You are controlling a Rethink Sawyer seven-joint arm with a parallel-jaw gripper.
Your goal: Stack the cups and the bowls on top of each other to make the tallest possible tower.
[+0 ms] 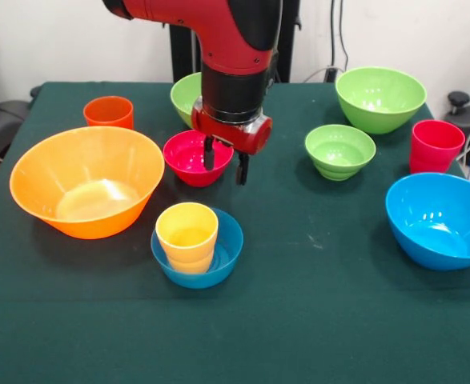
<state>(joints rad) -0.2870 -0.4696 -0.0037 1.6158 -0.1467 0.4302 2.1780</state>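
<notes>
i saw the gripper hanging over the near rim of the small red bowl, fingers spread and pinching nothing. the yellow cup stood upright inside the small blue bowl on the desk, just in front of it. the wide orange bowl, orange cup, green bowls, red cup and big blue bowl sat apart, unstacked.

No text, label, brand, number or sign can be read anywhere in the view. The bowls, the cups, the red and black arm and the dark green table all show plain surfaces without any markings.
</notes>
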